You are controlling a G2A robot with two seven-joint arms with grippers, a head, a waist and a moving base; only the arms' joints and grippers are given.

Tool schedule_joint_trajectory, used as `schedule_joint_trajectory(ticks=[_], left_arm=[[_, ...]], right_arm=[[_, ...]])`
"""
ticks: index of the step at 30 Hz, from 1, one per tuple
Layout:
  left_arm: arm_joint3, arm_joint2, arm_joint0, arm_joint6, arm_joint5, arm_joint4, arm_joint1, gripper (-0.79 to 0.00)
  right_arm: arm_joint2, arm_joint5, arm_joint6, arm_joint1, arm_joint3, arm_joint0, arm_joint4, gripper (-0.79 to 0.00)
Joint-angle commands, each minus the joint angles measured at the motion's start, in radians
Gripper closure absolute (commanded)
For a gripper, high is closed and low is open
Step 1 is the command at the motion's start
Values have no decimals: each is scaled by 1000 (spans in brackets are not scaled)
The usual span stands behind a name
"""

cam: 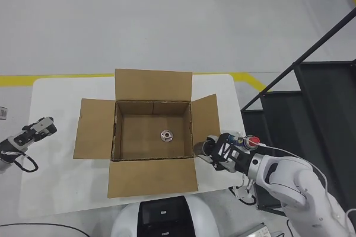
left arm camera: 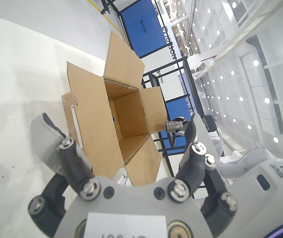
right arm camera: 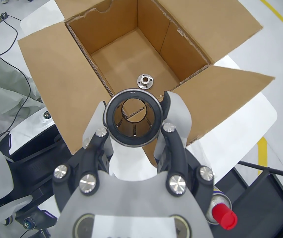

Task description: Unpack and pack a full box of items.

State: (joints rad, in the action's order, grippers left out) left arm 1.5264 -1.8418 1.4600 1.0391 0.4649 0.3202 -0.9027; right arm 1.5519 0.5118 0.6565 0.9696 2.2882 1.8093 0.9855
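A cardboard box (cam: 153, 83) (left arm camera: 91, 115) (right arm camera: 57, 75) was set at the middle of the white worktop (cam: 59, 178) (left arm camera: 20, 75) (right arm camera: 255, 105), with all four flaps folded outward; on its floor, near the middle, a small flanged metal hub (cam: 165, 135) (right arm camera: 145, 81) was seen lying flat, apart from every wall. The right tool (cam: 210, 148) (right arm camera: 134, 115) was held at the box's right side, above the near end of the right flap and just outside the rim; its fingers (right arm camera: 178, 115) were pressed against a hollow metal sleeve (cam: 200, 147) (left arm camera: 172, 127) (right arm camera: 134, 139) – dark-rimmed, pinched by its sides, lying level, one open end turned toward the box and the other toward the wrist. Through the sleeve's bore the edge of the box wall could be seen. The left tool (cam: 44, 125) (left arm camera: 120, 125) was held over the worktop's left edge, well apart from the left flap; its fingers (left arm camera: 44, 125) were spread wide with nothing between them, and it was pointed toward the box. A can with a red cap (cam: 253, 141) (right arm camera: 221, 214) was seen just beside the right wrist – what it stood on could not be told. A black shelf rack was placed to the right of the worktop; a yellow line (cam: 47, 77) was marked on the floor beyond the far edge.
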Motion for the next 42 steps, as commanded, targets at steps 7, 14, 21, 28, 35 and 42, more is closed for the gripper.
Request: schedule_joint_trajectory(ticks=[7,14,21,28,35,42], left_arm=[[0,0,0,0,0,0,0,-785],[0,0,0,0,0,0,0,-785],[0,0,0,0,0,0,0,-785],[0,0,0,0,0,0,0,-785],[0,0,0,0,0,0,0,-785],[0,0,0,0,0,0,0,-785]], right_arm=[[-240,-52,-9,22,-95,-233,76,0],[-491,-181,43,71,-233,-482,53,0],[-633,-252,14,114,-340,-630,109,0],[-647,-245,2,118,-350,-644,119,0],[-647,-245,2,118,-350,-644,119,0],[-695,-227,-6,137,-418,-703,117,0]])
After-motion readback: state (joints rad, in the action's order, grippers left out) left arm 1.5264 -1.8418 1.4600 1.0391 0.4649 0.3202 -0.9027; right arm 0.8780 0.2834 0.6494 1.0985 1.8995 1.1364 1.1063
